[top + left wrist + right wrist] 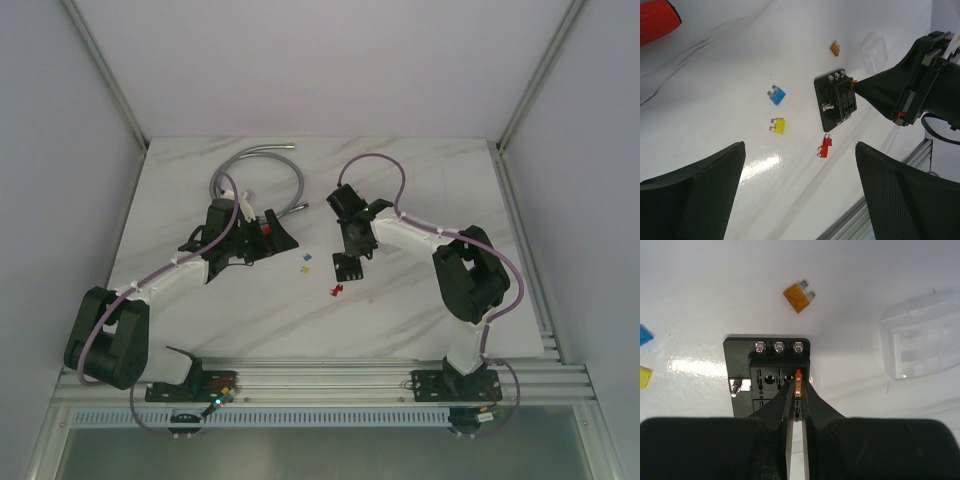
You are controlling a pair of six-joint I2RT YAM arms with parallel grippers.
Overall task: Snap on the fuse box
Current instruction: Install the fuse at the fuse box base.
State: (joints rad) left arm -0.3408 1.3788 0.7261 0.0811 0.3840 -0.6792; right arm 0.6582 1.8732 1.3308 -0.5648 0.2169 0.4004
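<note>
The fuse box point(767, 370) is a small black block with three screws on top, lying flat on the white table point(349, 266) point(836, 102). My right gripper point(798, 390) hangs right over it, shut on a thin orange fuse point(798, 382) that stands edge-on at the box's right-hand slots. The gripper's tips point(857, 86) meet the box's far right corner in the left wrist view. My left gripper point(800, 190) stands wide open and holds nothing. It is left of the box point(270, 235), above bare table.
A clear square cover point(922, 340) lies right of the box. Loose fuses lie around it: orange point(799, 296), blue point(776, 95), yellow point(778, 125), two red point(825, 146). A grey hose point(265, 165) curls at the back. The metal rail point(320, 375) edges the front.
</note>
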